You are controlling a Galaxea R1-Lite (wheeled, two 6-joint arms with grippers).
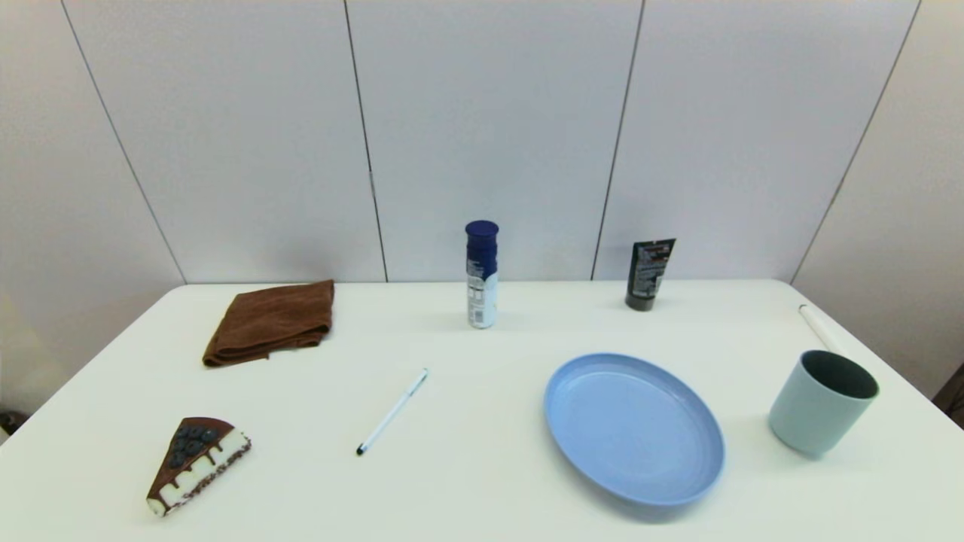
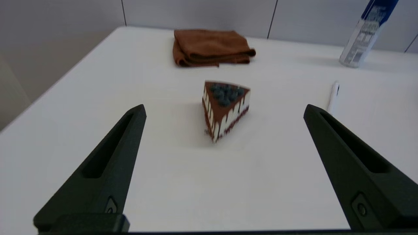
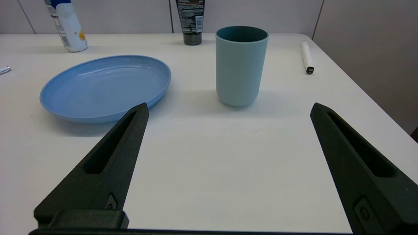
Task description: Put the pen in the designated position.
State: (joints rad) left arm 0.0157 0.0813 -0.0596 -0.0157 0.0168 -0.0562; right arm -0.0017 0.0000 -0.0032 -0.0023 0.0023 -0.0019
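The pen [image 1: 392, 412], slim and white with a small black tip, lies at a slant on the bare tabletop, left of the middle. In the left wrist view the pen [image 2: 333, 96] shows just past one finger. Only the pen's end [image 3: 5, 70] peeks in at the edge of the right wrist view. No outline or sign marks any spot on the white table [image 1: 467, 467]. My left gripper [image 2: 223, 112] is open above the near left of the table, facing the cake slice. My right gripper [image 3: 228, 109] is open above the near right, facing the cup. Neither arm appears in the head view.
A cake slice [image 1: 196, 463] lies at the near left and a folded brown cloth [image 1: 271, 322] behind it. A blue-capped bottle [image 1: 482, 275] and a black tube [image 1: 649, 275] stand at the back. A light-blue plate [image 1: 634, 427], a pale green cup [image 1: 822, 401] and a thick white rod [image 1: 817, 327] sit on the right.
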